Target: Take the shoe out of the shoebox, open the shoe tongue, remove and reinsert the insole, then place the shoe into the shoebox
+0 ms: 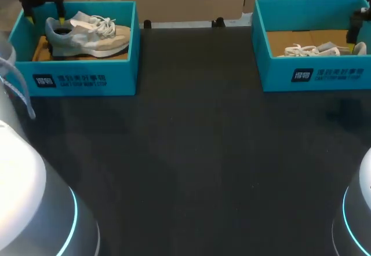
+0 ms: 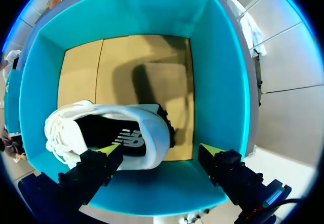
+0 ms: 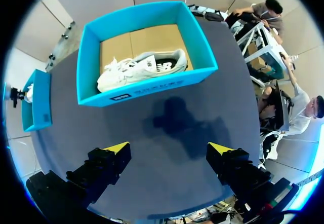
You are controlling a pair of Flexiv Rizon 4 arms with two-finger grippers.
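From above, the left box (image 1: 81,79) and right box (image 1: 313,73) sit at the far corners of the dark table (image 1: 197,152), with wide bare surface between them.

At the left wrist, the left gripper (image 2: 161,150) hangs spread over the left box's near wall, one finger above the shoe (image 2: 152,133).

At the right wrist, the right gripper (image 3: 169,148) is spread above the table, with the second shoe (image 3: 142,67) boxed ahead, well apart.

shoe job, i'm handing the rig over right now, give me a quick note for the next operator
Left gripper: open, above the left shoebox, over the heel of its shoe, not gripping.
Right gripper: open, above the table, short of the right shoebox; a second shoe lies inside.
Done: nothing; both shoes sit in their boxes.
Left: take shoe out, open tongue, insole out and back, rebox.
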